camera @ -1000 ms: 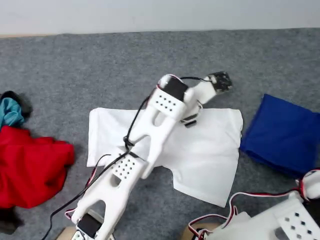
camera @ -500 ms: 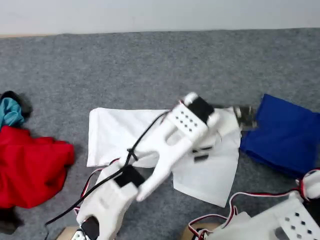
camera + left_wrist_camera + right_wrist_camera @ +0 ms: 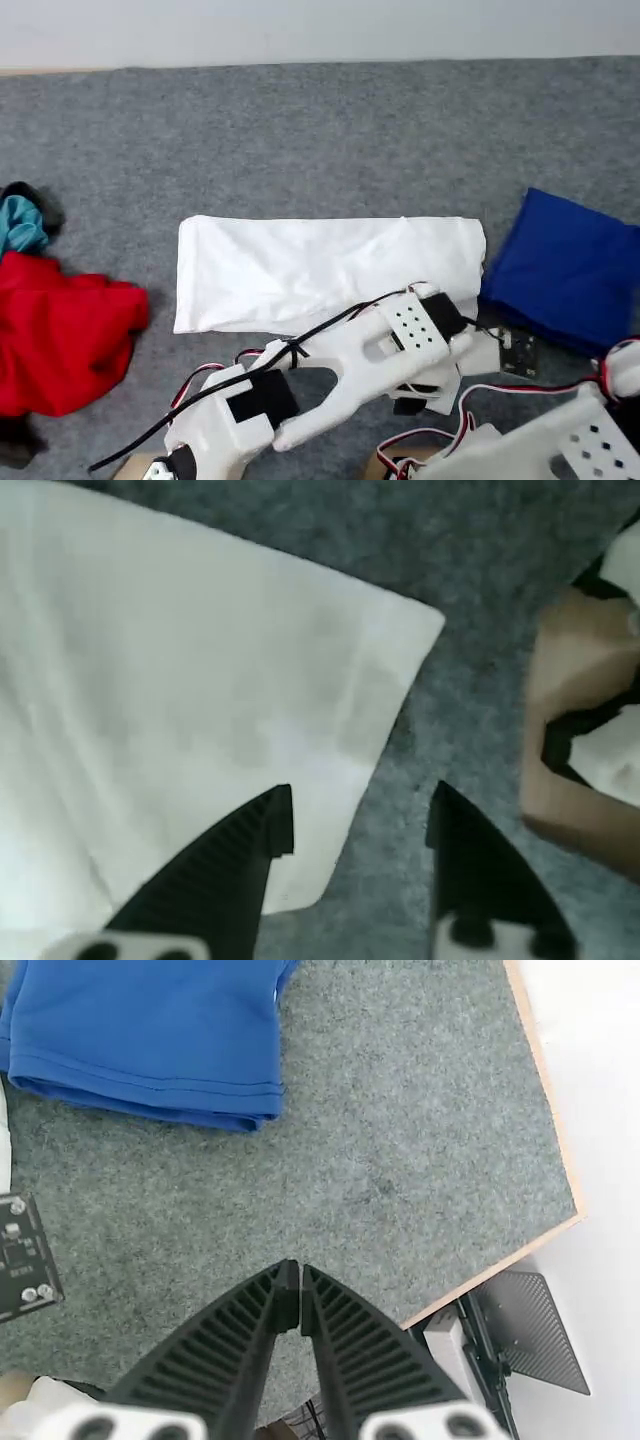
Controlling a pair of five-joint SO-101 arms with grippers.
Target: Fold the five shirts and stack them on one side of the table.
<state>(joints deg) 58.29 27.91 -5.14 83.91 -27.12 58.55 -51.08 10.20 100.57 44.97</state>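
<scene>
While left gripper (image 3: 362,798) gapes above white shirt (image 3: 180,660), closed right gripper (image 3: 300,1270) faces blue shirt (image 3: 140,1020)

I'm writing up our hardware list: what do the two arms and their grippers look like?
The left arm and right arm are white plastic shells with hole-dotted panels, black motors, and red, white and black cables. The left gripper and right gripper have black ribbed fingers.

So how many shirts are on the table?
4 for sure: white shirt mid-table, blue shirt folded at the right, red shirt bunched at the left, teal shirt behind it. The dark cloth there may be a fifth.
</scene>
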